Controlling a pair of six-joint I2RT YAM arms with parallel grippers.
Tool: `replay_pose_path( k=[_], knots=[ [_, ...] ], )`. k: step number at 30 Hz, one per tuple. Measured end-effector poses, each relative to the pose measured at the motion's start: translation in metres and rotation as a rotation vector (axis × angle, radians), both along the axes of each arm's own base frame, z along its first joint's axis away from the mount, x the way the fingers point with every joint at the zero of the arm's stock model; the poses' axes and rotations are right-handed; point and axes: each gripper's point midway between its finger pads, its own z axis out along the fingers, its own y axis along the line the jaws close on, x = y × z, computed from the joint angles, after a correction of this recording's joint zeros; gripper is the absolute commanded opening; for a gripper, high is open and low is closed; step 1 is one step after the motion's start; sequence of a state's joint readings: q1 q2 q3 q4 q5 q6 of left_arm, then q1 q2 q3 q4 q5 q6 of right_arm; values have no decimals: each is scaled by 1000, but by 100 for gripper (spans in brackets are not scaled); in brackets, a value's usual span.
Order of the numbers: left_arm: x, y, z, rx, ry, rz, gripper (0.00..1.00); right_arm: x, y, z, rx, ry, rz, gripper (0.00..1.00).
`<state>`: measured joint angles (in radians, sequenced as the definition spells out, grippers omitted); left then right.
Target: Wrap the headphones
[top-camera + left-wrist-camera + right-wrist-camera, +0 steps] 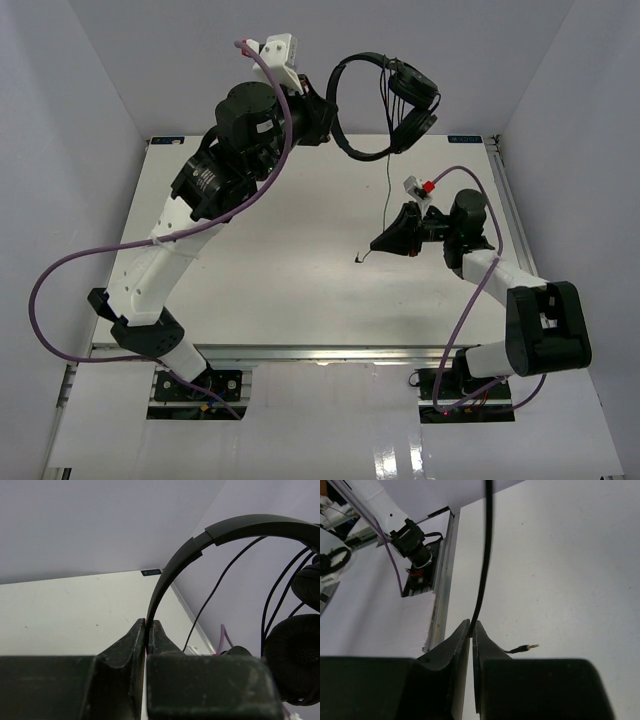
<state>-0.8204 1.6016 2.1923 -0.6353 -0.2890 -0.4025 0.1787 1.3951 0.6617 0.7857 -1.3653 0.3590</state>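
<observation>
My left gripper [148,625] is clenched on the thin headband [240,522] of the headphones [415,100]. In the left wrist view the 2 fingers pinch the band, which rises from between them and arcs over toward 2 o'clock. The 2 padded earcups [292,650] hang at 3 to 4 o'clock of that view, close together, with strands of thin black cord [485,555] looping past them.

My right gripper [471,625] is clenched on that cord. In the right wrist view the fingertips meet on it, and the line runs from them almost straight up to 12 o'clock. A short tail comes out of the tips toward 4 o'clock and ends in the plug [526,646], just beside the fingers. I cannot tell whether the plug touches the white table [280,290].

From the top camera the headphones sit at 12 to 1 o'clock, held up in the air over the far edge of the table with the earcups on the 3 o'clock side of the band. The cord drops from the earcups toward 6 o'clock to the right gripper, which is well up over the table at about 3 o'clock of its middle, pointing toward 9 o'clock. A purple cable [45,275] loops off the left arm at 9 o'clock.
</observation>
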Motion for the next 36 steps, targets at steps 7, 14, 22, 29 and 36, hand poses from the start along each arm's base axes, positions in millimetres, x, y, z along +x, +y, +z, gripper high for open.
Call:
replay_pose_path(
  k=[7,14,22,29,36],
  knots=[
    [37,17,-38,48,45,98,0,-16,-1,14,-154,-257,-86,8],
    [95,61,-122,143,193,230,0,-54,-24,21,-320,-490,-161,8],
    [118,38,-190,215,303,193,0,-53,-46,10,-526,-557,-168,8],
    [132,12,-264,260,441,142,0,-42,-51,30,-597,-631,-157,8],
    [142,-7,-302,245,542,108,0,-67,-41,-12,-634,-579,-26,8]
  ],
)
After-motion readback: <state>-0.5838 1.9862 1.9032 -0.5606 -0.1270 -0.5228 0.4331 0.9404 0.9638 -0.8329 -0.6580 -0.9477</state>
